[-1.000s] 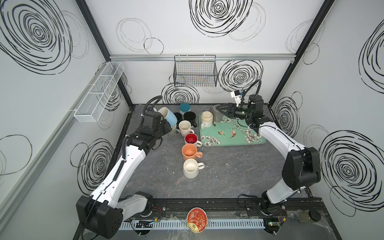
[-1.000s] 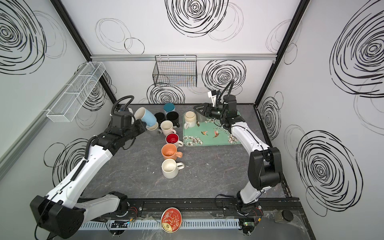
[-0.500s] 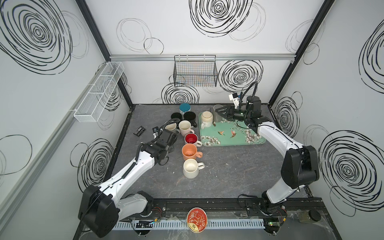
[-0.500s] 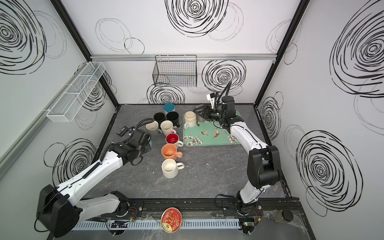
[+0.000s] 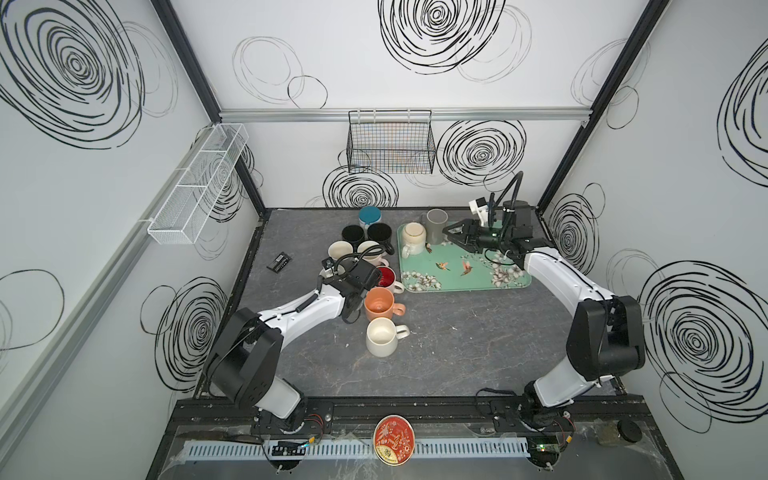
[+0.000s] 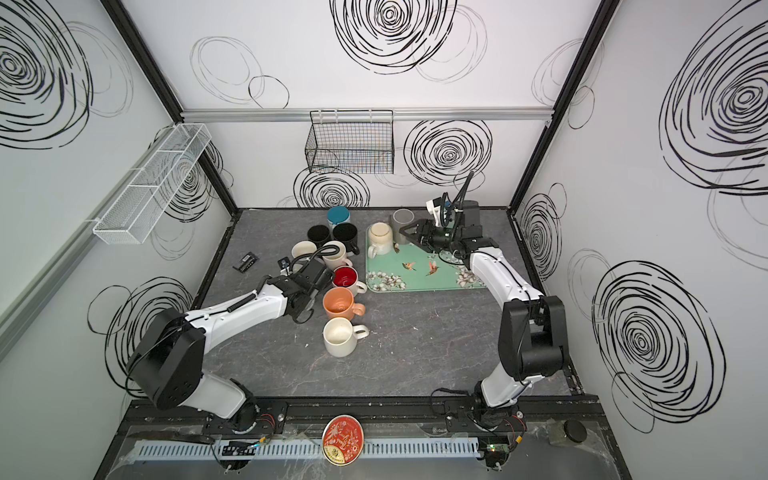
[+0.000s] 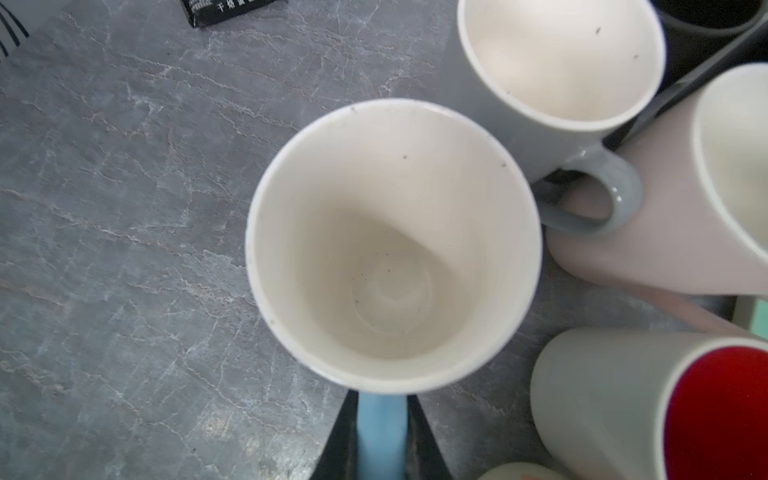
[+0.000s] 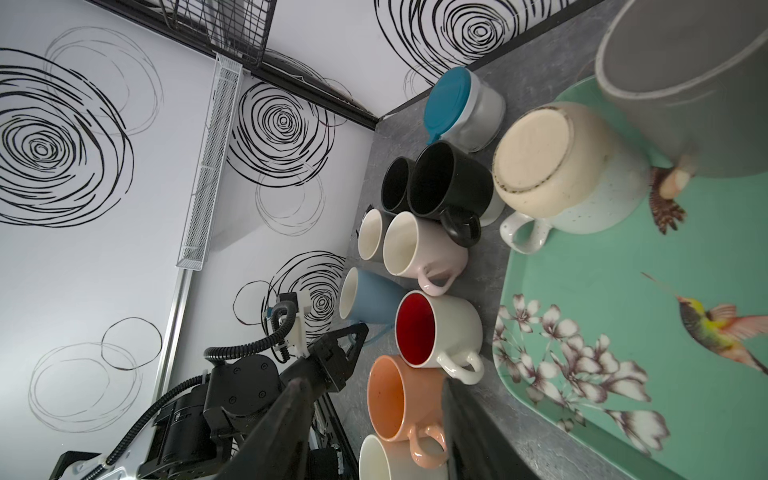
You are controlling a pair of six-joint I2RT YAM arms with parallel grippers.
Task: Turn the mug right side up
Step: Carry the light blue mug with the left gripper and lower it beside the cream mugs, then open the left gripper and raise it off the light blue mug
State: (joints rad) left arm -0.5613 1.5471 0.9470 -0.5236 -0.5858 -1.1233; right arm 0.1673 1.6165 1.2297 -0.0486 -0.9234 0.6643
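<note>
The light blue mug (image 7: 390, 249) stands upright on the grey table, its white inside facing up. My left gripper (image 7: 381, 415) is shut on its blue handle (image 7: 381, 440). The right wrist view shows the same blue mug (image 8: 370, 305) beside the red-lined mug (image 8: 436, 328). In both top views my left wrist (image 5: 355, 275) covers the blue mug. My right gripper (image 5: 448, 233) hovers open over the back of the tray, next to the grey mug (image 5: 435, 224), with nothing between its fingers.
Mugs crowd round the blue one: a pink mug (image 7: 685, 232), a grey-white mug (image 7: 557, 70), an orange mug (image 5: 379, 303) and a cream mug (image 5: 381, 336). The green tray (image 5: 478, 278) holds an upside-down speckled mug (image 5: 413, 236). A black packet (image 5: 279, 262) lies at the left.
My left arm has brought the blue mug down from a raised, tilted hold at the back left and it now stands upright by the red-lined mug. The right gripper has come down a little.
</note>
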